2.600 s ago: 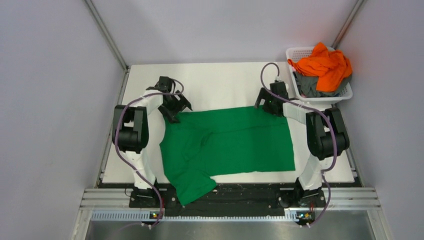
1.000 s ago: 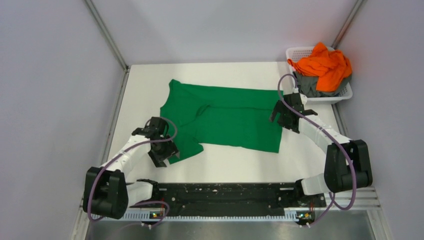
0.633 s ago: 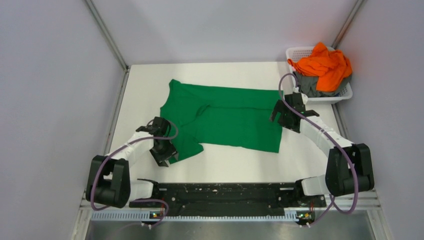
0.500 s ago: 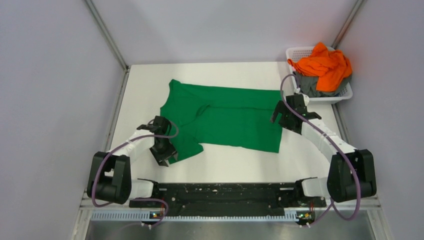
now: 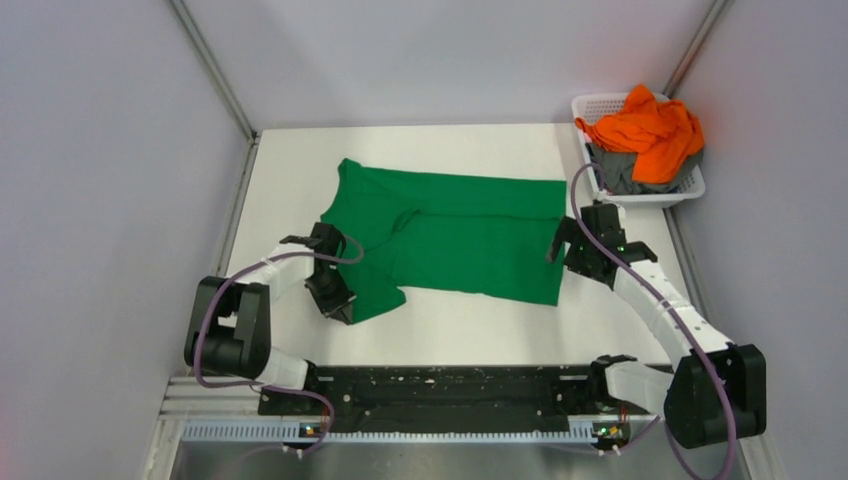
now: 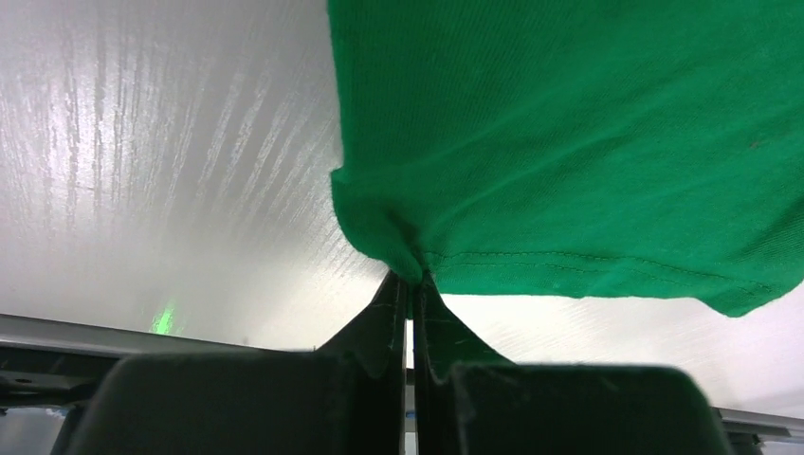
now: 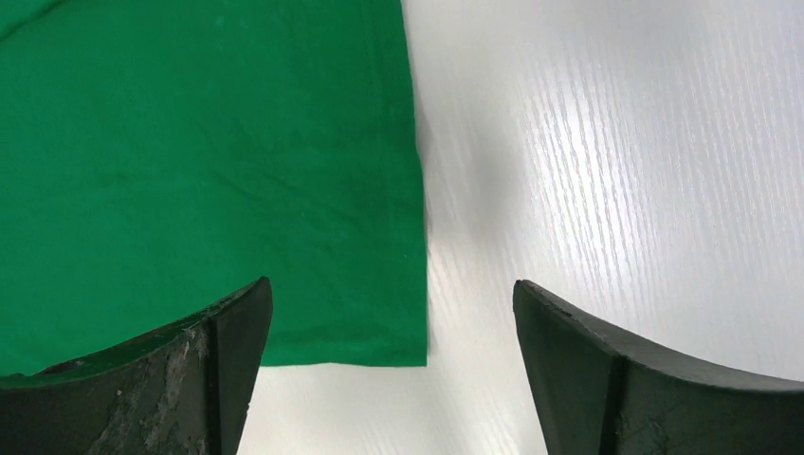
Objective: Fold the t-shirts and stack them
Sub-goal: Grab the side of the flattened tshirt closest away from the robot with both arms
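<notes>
A bright green t-shirt (image 5: 450, 235) lies spread across the middle of the white table (image 5: 480, 330), one sleeve pointing toward the near left. My left gripper (image 5: 340, 305) is shut on the hem corner of that sleeve (image 6: 408, 261), the cloth bunched between its black fingertips. My right gripper (image 5: 562, 252) hovers open at the shirt's right edge, over its near right corner (image 7: 393, 341); nothing lies between its fingers (image 7: 228, 351). An orange t-shirt (image 5: 648, 130) and a grey one (image 5: 620, 172) are heaped in the basket.
The white lattice basket (image 5: 600, 105) stands at the table's far right corner. Grey walls close in on the left, back and right. The black rail (image 5: 450, 390) carrying the arm bases runs along the near edge.
The left gripper closed on the green shirt's sleeve corner, having been open a second ago. The right gripper drifted a little toward the near side along the shirt's right edge.
</notes>
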Robot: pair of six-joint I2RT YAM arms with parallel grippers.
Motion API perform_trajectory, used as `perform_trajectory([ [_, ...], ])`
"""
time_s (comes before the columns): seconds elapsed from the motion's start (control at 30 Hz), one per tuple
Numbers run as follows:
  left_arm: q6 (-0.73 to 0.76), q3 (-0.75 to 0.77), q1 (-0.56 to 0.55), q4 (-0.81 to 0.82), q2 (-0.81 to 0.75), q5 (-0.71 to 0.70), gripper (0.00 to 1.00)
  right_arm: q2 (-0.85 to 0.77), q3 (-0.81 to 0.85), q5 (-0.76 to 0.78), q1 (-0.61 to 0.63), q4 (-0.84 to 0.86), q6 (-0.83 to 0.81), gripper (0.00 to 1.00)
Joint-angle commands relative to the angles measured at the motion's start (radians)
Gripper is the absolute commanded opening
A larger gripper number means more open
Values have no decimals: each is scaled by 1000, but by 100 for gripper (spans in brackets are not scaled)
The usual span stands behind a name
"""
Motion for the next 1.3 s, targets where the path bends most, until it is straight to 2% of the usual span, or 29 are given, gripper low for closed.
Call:
perform_trajectory([
  [0.0, 38, -4, -3, 198, 69, -67, 0, -63, -23, -34, 34, -90, 7, 94],
  [0.1, 53, 16, -3, 188, 56, -51, 0, -71, -39, -23, 119, -133, 54, 92],
  [0.2, 53, 21, -3, 179, 24, -25, 0, -62, -81, -23, 174, -135, 130, 86],
  [0.27, 54, 18, -3, 170, -16, -11, 0, -54, -117, -42, 178, -108, 157, 78],
  [0.43, 69, 40, -3, 156, -88, 0, 0, -23, -166, -40, 177, -36, 174, 65],
  [0.67, 86, 94, -2, 158, -115, 61, 0, 70, -184, -32, 178, 50, 200, 45],
  [0.9, 86, 149, -3, 180, -103, 92, 0, 141, -149, 21, 178, 68, 201, 39],
  [1.07, 75, 184, -3, 198, -93, 115, 0, 161, -128, 17, 179, 65, 194, 1],
  [1.27, 54, 268, -3, 215, -72, 180, 0, 144, -40, -23, 178, 33, 150, 0],
])
